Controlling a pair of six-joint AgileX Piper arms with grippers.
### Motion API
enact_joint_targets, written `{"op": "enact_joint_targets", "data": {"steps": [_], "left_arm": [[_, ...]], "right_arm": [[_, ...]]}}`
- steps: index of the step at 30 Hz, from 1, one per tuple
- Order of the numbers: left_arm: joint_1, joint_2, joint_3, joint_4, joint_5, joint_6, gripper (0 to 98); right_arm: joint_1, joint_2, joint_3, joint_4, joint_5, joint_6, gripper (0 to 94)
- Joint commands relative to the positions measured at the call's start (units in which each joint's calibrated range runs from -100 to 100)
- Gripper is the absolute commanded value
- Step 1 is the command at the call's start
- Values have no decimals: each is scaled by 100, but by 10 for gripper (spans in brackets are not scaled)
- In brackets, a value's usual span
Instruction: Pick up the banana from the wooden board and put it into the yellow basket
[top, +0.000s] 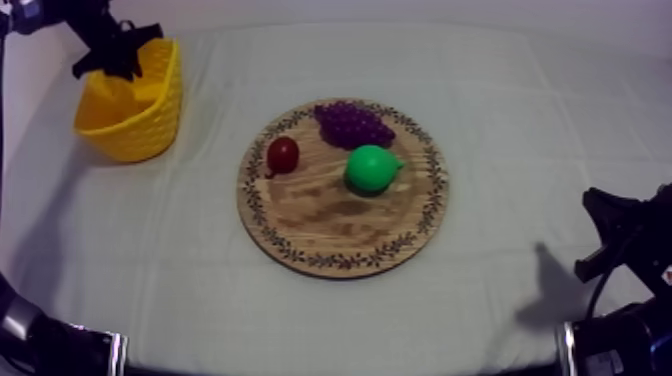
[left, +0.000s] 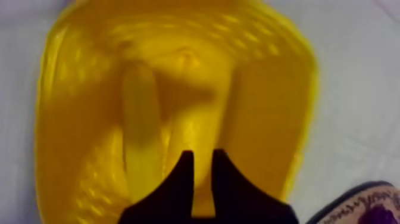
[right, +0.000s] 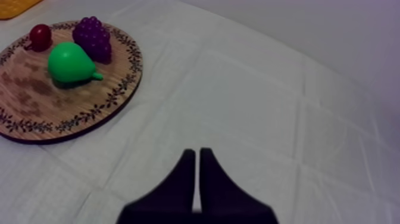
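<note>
Top view, upper left: left gripper (top: 110, 60) over yellow basket (top: 150, 125), fingers (left: 186, 179) slightly apart, empty; banana (left: 140, 131) lying inside basket. Lower right: right gripper (right: 197, 158) closed on nothing. Hazard: fingers catching basket rim on retreat, tipping it.

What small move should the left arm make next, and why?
Probably lift the left gripper straight up, away from the yellow basket: the banana already lies inside, and the fingers stand apart with nothing between them.

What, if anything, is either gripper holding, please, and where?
Nothing: the left gripper is open above the banana in the yellow basket; right gripper shut, empty.
</note>
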Motion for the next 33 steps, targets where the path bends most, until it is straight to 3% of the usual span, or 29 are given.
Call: {"op": "enact_joint_targets", "data": {"steps": [1, 7, 12, 15, 22, 29, 33], "left_arm": [[108, -898, 477, 19, -436, -130, 27], [388, -2879, 1988, 16, -2041, -412, 15], [349, -4694, 3824, 131, -3638, -690, 6], [256, -5775, 4826, 154, -4172, -773, 3], [-222, -8009, 6806, 169, -4417, -907, 2], [-567, -9836, 8202, 119, -3967, -985, 2], [-589, -10636, 8807, -44, -3747, -990, 2]], "right_arm": [[1, -4, -3, -2, -1, 1, 5], [1, -4, -3, -2, -1, 1, 5], [1, -4, -3, -2, -1, 1, 5], [1, -4, -3, -2, -1, 0, 5], [1, -4, -3, -2, -1, 0, 5], [1, -4, -3, -2, -1, 1, 5], [1, -4, -3, -2, -1, 1, 5]]}}
